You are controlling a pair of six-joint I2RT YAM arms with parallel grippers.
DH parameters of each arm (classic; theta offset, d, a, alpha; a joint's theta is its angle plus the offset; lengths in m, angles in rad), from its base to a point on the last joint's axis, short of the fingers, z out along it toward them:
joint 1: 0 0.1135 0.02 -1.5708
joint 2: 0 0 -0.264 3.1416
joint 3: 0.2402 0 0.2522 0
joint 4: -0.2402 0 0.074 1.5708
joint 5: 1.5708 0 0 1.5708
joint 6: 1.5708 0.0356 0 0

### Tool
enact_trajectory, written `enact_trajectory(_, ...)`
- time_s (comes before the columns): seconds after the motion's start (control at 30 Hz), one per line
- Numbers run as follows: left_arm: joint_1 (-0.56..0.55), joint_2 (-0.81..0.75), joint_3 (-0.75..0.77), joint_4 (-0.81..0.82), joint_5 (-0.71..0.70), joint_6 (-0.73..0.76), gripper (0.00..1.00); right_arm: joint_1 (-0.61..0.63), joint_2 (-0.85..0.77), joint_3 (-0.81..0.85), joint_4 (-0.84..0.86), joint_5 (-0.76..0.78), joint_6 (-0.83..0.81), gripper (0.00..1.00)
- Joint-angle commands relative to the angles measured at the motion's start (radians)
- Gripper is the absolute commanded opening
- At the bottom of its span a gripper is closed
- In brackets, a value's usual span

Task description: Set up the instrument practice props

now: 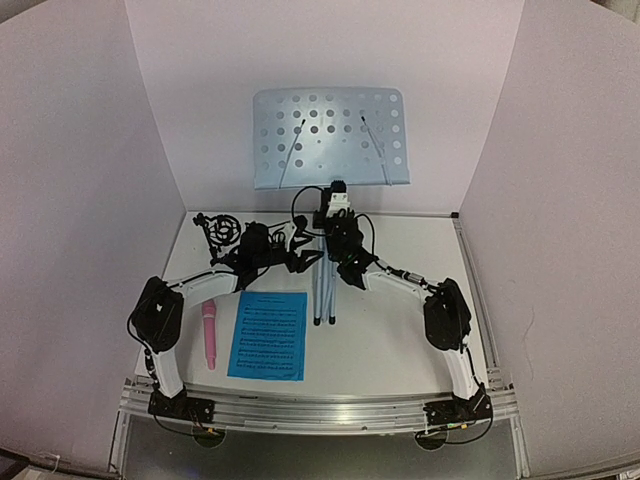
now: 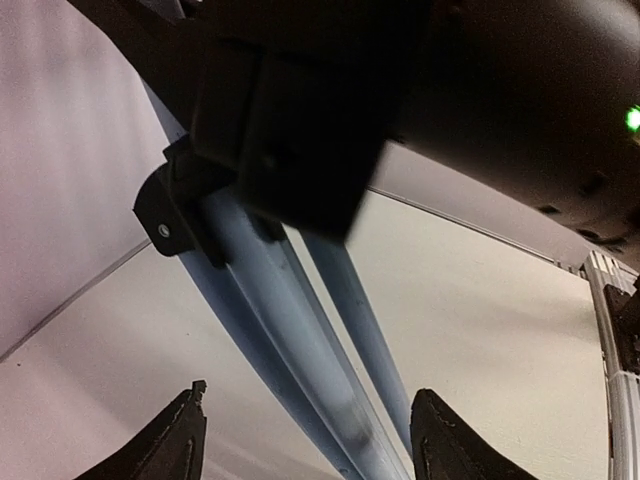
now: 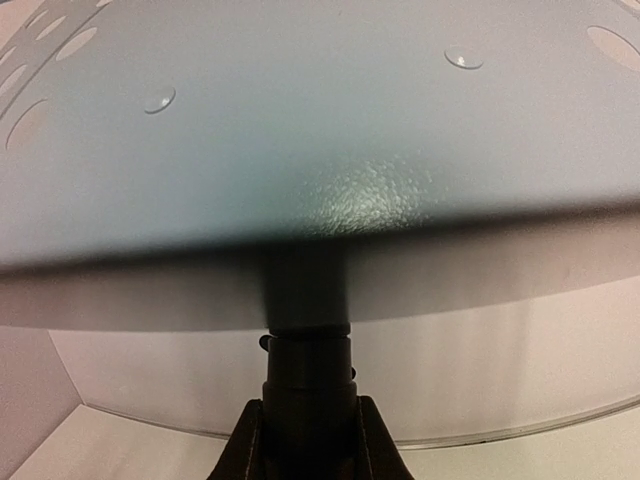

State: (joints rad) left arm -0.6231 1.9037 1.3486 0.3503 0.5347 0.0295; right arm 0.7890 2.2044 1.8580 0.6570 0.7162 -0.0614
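Clamping music stand (image 1: 325,165) post, right pincer (image 3: 308,405), left pincer (image 2: 308,395) straddling legs

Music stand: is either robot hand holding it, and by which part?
The right gripper appears shut on the dark post of the music stand, just under its desk. The left gripper is open, its fingers either side of the blue legs.

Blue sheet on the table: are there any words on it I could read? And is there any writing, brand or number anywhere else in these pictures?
No text can be read in any view.
On the blue sheet: rows of black music lines and tiny print, too small to read.
On the music stand: no writing shows.
On the pink microphone: no writing shows.
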Motion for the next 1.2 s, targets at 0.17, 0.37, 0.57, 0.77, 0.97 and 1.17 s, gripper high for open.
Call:
enact_trajectory(0.17, -0.023, 0.079, 0.134, 0.073, 0.002, 0.000, 0.42, 0.001, -0.166, 0.092, 0.328, -0.037, -0.045, 0.00)
enact_trajectory(0.37, -0.023, 0.112, 0.184, 0.021, -0.004, -0.009, 0.27, 0.002, -0.172, 0.083, 0.334, -0.049, -0.043, 0.00)
enact_trajectory(0.57, -0.023, 0.114, 0.196, 0.042, -0.027, -0.003, 0.00, 0.001, -0.203, 0.042, 0.330, -0.135, -0.117, 0.00)
enact_trajectory(0.77, -0.023, 0.137, 0.197, 0.205, -0.056, 0.030, 0.00, 0.002, -0.296, -0.108, 0.195, -0.358, -0.192, 0.00)
enact_trajectory(0.97, -0.022, 0.209, 0.240, 0.286, -0.031, 0.107, 0.00, 0.001, -0.359, -0.243, 0.166, -0.293, -0.266, 0.00)
enact_trajectory(1.17, -0.022, 0.220, 0.287, 0.213, -0.126, 0.278, 0.00, 0.001, -0.390, -0.356, 0.203, -0.271, -0.262, 0.00)
